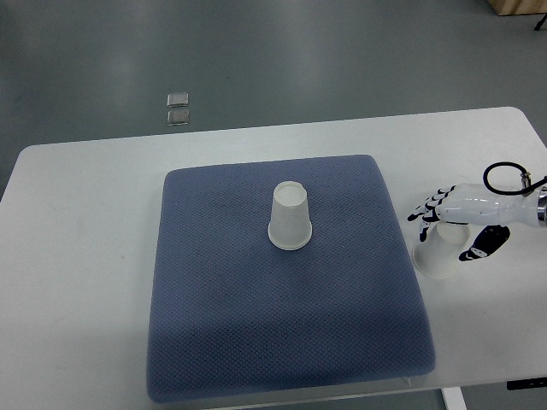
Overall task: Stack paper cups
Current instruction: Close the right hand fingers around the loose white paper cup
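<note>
Seen from above on a white table (85, 256): a blue-grey textured mat (256, 342) filling the middle, its near edge close to the table's front. Off the mat's right edge, directly on the table, a white paper cup (434, 256) standing upside down, its wide end on the table, wrapped from above by the right hand (457, 224), white with dark fingertips. Fingers (425, 213) curled across the cup's upper side, thumb (480, 246) closing in from the near side; cup held, not lifted clear as far as can be told. Interior not visible. Farther back, near the mat's centre, a second paper cup (289, 218) standing upside down, base up, untouched and well apart from the first. Beyond the table, on the grey floor, two small square floor plates (178, 108).
</note>
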You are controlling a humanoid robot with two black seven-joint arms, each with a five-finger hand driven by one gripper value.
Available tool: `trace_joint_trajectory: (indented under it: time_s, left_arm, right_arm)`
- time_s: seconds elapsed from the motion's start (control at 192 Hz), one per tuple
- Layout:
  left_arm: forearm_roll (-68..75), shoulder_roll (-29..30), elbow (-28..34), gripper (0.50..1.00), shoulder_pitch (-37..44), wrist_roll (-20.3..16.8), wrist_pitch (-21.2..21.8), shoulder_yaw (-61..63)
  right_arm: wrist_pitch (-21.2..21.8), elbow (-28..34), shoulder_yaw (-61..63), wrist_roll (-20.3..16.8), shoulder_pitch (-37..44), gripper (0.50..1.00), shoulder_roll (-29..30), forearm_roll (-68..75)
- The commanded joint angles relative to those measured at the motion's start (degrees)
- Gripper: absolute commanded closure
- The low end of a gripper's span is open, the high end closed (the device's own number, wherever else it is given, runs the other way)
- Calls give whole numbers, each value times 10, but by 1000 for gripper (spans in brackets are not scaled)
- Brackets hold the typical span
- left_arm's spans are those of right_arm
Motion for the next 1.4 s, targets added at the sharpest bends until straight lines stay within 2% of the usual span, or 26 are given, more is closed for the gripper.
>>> trace_joint_trajectory:
  time_s: [0.0,0.245,0.475,0.553,0.892,1.018,1.169,1.19,1.247,1.331,1.394]
  left_arm:
    - [0,0,0,500,0,0,0,0]
    - [0,0,0,500,0,-1,0,0]
    - [0,0,0,500,0,0,0,0]
    - [0,0,0,500,0,-1,0,0]
    - [0,0,0,500,0,-1,0,0]
    - [0,0,0,500,0,0,0,0]
    - [0,0,0,500,0,0,0,0]
    - [0,0,0,500,0,-1,0,0]
    - [0,0,0,500,0,0,0,0]
    - [0,0,0,500,0,0,0,0]
    - [0,0,0,500,0,0,0,0]
  right_arm:
    - [-3,-6,0,-1,-9,593,9,-1]
    - [-5,-24,1,-1,-16,599,14,-1]
    - [-24,-53,1,0,-17,611,27,-1]
    - [-24,-55,1,0,-17,630,29,0]
    - [-23,-59,-1,0,-27,638,30,-1]
    - [-20,-59,-4,0,-26,701,29,-1]
    - [-18,-59,-4,0,-26,744,29,-2]
    - [-18,-59,-4,0,-26,762,29,-2]
    - [-16,-59,-4,-1,-26,863,29,-2]
    - [-16,-59,-4,-1,-25,922,29,-2]
    - [-16,-59,-4,-1,-25,991,29,-2]
